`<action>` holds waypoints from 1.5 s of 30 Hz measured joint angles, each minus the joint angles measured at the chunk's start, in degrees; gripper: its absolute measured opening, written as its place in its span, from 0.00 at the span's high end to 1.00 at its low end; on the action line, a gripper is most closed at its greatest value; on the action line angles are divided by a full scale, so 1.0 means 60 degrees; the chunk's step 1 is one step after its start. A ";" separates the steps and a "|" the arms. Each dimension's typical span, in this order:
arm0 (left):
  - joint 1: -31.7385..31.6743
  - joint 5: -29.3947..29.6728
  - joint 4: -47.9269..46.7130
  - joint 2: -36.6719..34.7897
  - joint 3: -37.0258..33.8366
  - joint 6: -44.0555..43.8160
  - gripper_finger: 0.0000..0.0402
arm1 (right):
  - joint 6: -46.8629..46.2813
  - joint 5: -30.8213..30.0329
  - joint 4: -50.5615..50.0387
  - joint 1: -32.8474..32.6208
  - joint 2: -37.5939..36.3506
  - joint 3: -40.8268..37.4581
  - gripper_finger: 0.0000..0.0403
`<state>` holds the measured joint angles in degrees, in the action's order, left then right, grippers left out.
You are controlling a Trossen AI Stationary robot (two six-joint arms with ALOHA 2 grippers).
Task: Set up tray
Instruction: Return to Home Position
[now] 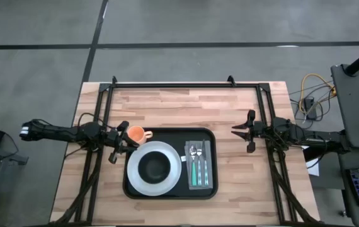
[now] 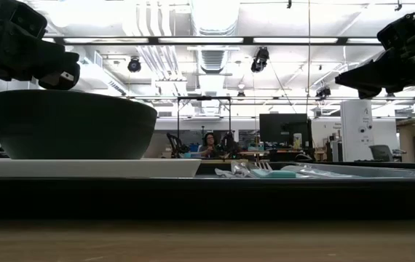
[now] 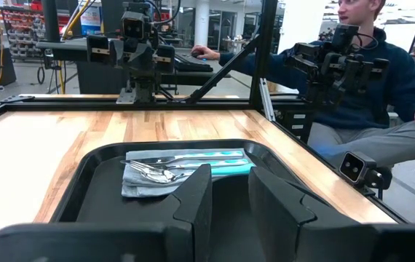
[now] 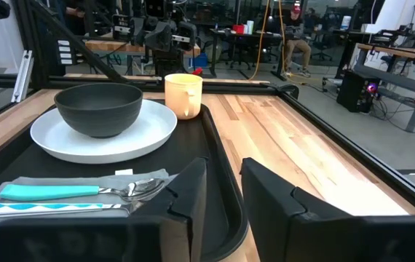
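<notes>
The black tray (image 1: 173, 135) lies on the wooden table between my two arms. On its left half a white plate (image 1: 167, 183) carries a dark bowl (image 1: 154, 166). An orange cup (image 1: 135, 133) stands at the tray's far left corner. On the right half a grey napkin (image 1: 207, 165) holds teal-handled cutlery (image 1: 196, 165). My left gripper (image 1: 121, 141) hovers level at the tray's left edge beside the cup, open and empty. My right gripper (image 1: 236, 131) hovers level just right of the tray, open and empty.
Black frame rails (image 1: 186, 85) run along the table's far edge and down both sides. Bare wood (image 1: 242, 183) shows right of the tray and along the far side. A person (image 3: 382, 87) sits beyond the table's right side. Cables (image 1: 312, 94) lie off the table's far right.
</notes>
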<state>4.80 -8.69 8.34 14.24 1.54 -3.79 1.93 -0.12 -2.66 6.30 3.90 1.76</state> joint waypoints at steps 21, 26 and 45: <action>0.0000 0.0003 0.0000 0.0000 -0.0003 0.0004 0.81 | 0.0000 0.0000 0.0000 -0.0003 0.0000 0.0000 0.79; -0.0003 0.0000 0.0000 0.0000 -0.0003 0.0000 0.81 | 0.0000 0.0000 0.0000 -0.0003 0.0000 0.0000 0.79; -0.0003 0.0000 0.0000 0.0000 -0.0003 0.0000 0.81 | 0.0000 0.0002 0.0000 -0.0002 0.0002 0.0000 0.81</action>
<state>4.78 -8.69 8.34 14.24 1.52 -3.79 1.93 -0.11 -2.66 6.29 3.91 1.76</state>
